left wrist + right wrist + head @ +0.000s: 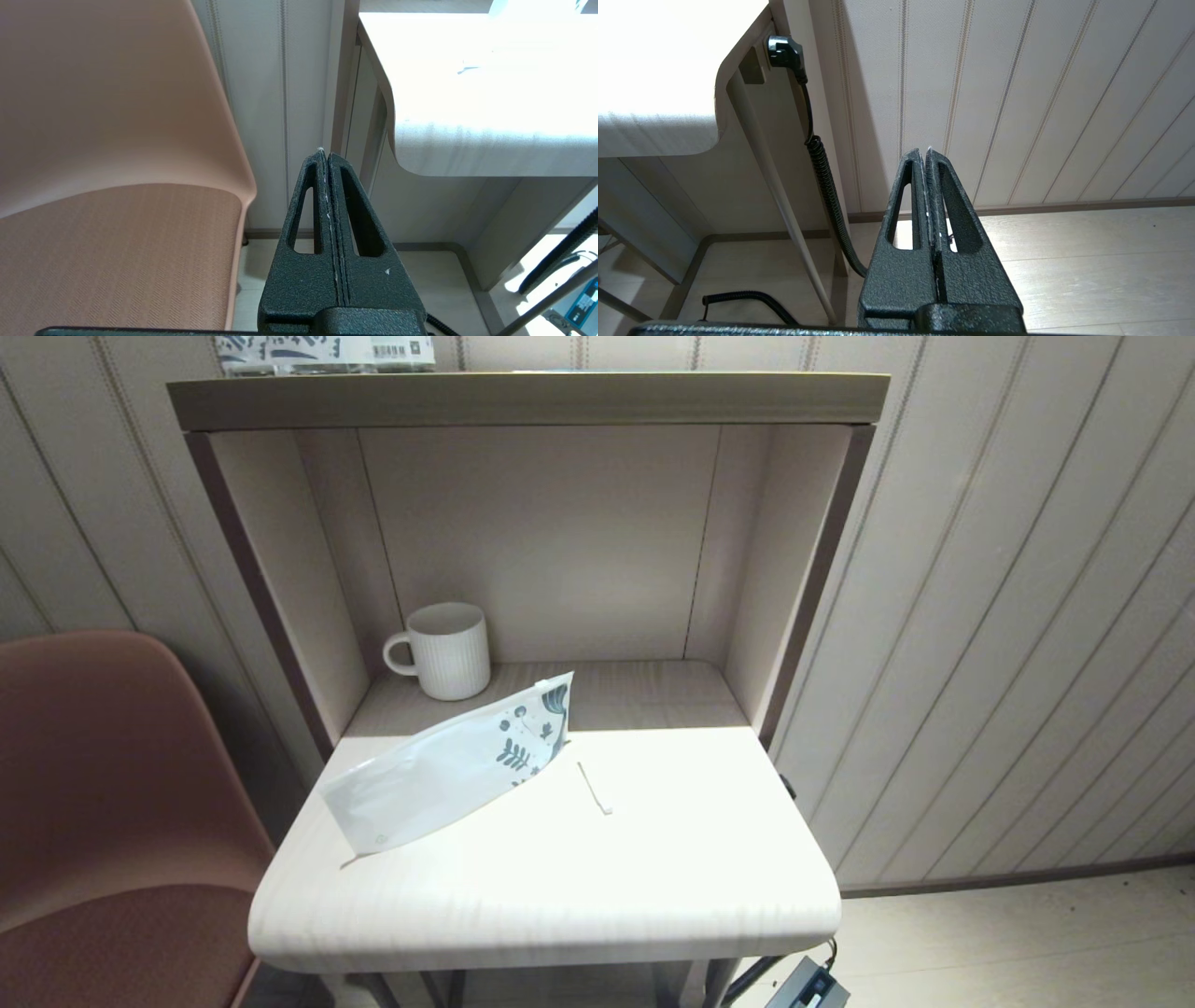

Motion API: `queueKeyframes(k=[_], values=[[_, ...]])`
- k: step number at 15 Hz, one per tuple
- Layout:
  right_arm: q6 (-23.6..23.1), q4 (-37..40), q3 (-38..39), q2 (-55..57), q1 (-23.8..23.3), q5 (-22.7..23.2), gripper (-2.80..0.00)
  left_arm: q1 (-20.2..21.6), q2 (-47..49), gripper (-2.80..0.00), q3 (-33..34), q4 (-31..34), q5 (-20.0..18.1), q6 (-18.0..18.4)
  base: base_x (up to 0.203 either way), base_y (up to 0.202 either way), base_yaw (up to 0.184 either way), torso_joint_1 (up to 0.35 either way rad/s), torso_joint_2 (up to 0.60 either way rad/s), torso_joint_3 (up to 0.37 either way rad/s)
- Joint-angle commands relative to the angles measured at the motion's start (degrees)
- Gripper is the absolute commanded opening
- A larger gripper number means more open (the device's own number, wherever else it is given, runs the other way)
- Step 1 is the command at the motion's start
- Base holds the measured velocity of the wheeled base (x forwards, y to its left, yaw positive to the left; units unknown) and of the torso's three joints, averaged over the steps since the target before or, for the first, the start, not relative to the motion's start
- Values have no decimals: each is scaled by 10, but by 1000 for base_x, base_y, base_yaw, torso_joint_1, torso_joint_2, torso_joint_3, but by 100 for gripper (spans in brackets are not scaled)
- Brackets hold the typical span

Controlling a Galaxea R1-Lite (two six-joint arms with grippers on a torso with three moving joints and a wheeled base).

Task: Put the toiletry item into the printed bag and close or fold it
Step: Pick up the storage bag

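Nothing is begun: the left gripper (325, 156) and right gripper (927, 154) hang closed and empty below the worktop (653, 887), so the next move is pinching the toiletry item (594, 789), mid-worktop just beside the printed bag (448, 770).

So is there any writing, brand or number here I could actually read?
None is readable.
Barcode label on the printed package atop the wooden shelf unit: too small to read.
White translucent plastic pouch on the pale tabletop: only leaf and flower print, plus a tiny unreadable mark.
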Motion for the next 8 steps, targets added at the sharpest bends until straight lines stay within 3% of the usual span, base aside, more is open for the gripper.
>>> queueKeyframes(k=[1, 5, 6, 8], values=[[0, 0, 0, 1, 1, 0, -280, 0, 1, -280, 0, 0, 0, 0, 0, 0, 0, 0, 0, 0], [-1, 0, 0, 1, 1, 0, -280, 1, 1, -280, -6, 9, 1, 15, 0, 0, 0, 0, 0, 0], [-1, 0, 0, 1, 1, 1, -280, 1, 11, -280, -28, 11, -2, 23, 0, 0, 0, 0, 0, 0], [0, 0, 0, 1, 1, 1, -280, 0, 72, -280, -133, 23, -9, 28, 0, 0, 0, 0, 0, 0]])
